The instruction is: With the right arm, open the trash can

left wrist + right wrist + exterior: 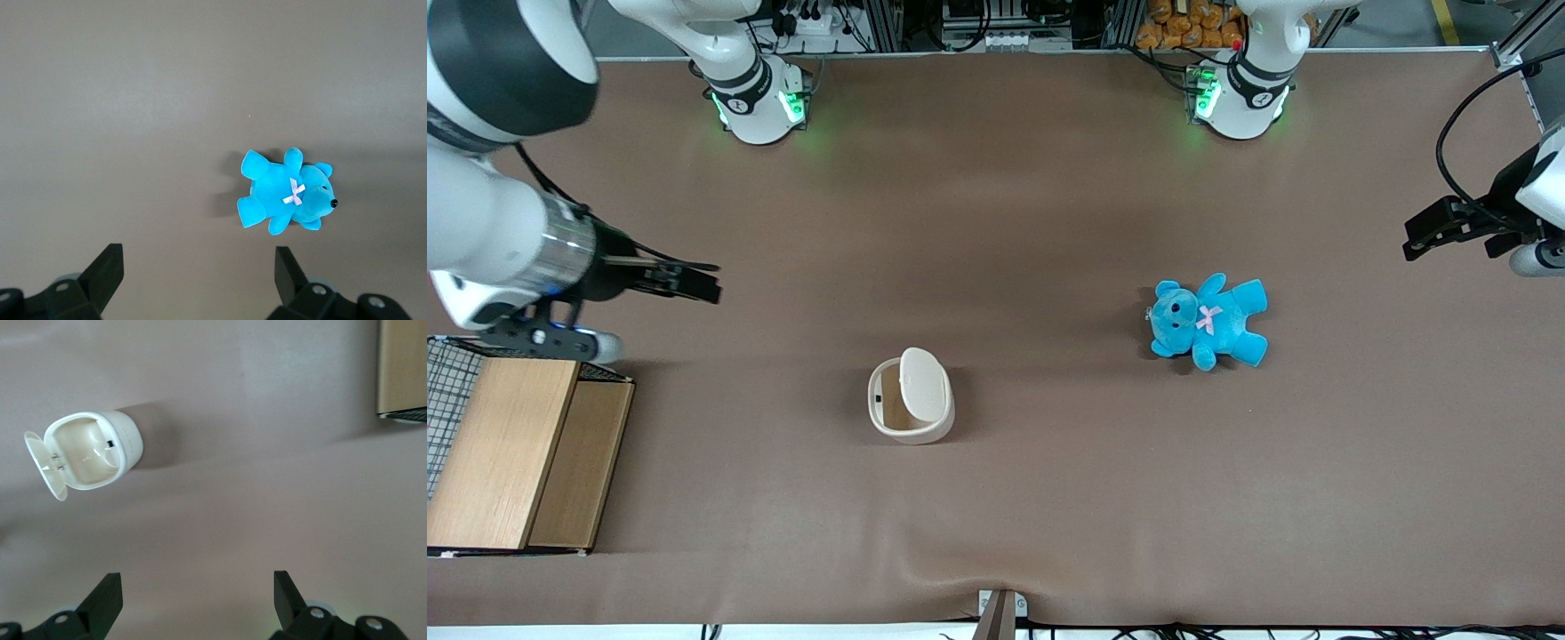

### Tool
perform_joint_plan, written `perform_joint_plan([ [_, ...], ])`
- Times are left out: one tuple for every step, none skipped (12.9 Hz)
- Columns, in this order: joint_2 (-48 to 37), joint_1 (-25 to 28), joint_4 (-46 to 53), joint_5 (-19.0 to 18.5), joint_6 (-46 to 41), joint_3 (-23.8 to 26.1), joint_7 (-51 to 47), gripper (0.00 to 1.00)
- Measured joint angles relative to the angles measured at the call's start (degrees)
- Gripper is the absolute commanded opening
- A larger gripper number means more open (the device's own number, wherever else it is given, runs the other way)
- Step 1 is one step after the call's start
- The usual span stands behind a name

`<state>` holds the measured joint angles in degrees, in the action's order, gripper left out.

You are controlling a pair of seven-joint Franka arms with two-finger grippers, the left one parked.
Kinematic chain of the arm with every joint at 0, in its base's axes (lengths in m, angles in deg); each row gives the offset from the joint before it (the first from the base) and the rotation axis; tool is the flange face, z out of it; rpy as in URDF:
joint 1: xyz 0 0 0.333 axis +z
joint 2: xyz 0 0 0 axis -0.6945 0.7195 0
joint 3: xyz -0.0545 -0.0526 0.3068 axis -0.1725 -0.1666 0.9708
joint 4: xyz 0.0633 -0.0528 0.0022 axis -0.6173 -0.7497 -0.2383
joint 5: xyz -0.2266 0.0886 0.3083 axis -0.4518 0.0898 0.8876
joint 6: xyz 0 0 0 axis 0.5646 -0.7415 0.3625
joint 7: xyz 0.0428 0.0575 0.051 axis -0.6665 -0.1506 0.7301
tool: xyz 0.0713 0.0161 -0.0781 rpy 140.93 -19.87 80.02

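Observation:
The trash can (910, 397) is a small cream-white bin standing on the brown table near the middle. Its flat white lid (923, 383) is tilted up and the tan inside shows. In the right wrist view the trash can (93, 450) stands open with the lid (45, 467) swung to one side. My right gripper (694, 284) is open and empty, held above the table toward the working arm's end, apart from the can and farther from the front camera than it. Its fingertips (107, 590) show in the wrist view with a wide gap.
A wooden box with wire mesh (511, 453) stands at the working arm's end, under the arm; its edge shows in the wrist view (402, 367). A blue teddy (1209, 322) lies toward the parked arm's end and shows in the left wrist view (287, 193).

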<state>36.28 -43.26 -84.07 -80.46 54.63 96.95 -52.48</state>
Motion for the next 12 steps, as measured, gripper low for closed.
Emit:
perform_joint_plan([
  [-0.9,0.0,-0.7,0.0,0.0,-1.0,1.2,1.00],
  [-1.8,0.0,-1.5,0.0,0.0,-1.9,2.3,1.00],
  [-2.8,0.0,-2.3,0.0,0.0,-2.9,3.3,1.00],
  [-4.0,0.0,-3.3,0.0,0.1,-3.8,4.0,1.00],
  [-5.2,0.0,-4.3,0.0,0.1,-4.6,5.0,1.00],
  [-6.3,0.0,-5.3,0.0,0.2,-5.4,6.7,1.00],
  [-7.3,0.0,-6.3,0.1,0.2,-6.4,8.5,1.00],
  [-8.3,-0.1,-7.3,0.3,0.2,-7.5,9.8,1.00],
  [-9.3,-0.1,-8.2,0.3,0.2,-8.3,10.6,1.00],
  [-10.6,-0.1,-9.7,0.4,0.5,-8.9,10.9,1.00],
  [-12.1,-0.1,-11.7,0.4,1.2,-9.2,11.4,1.00],
  [-14.0,-0.1,-14.2,0.4,2.4,-9.5,12.0,1.00],
])
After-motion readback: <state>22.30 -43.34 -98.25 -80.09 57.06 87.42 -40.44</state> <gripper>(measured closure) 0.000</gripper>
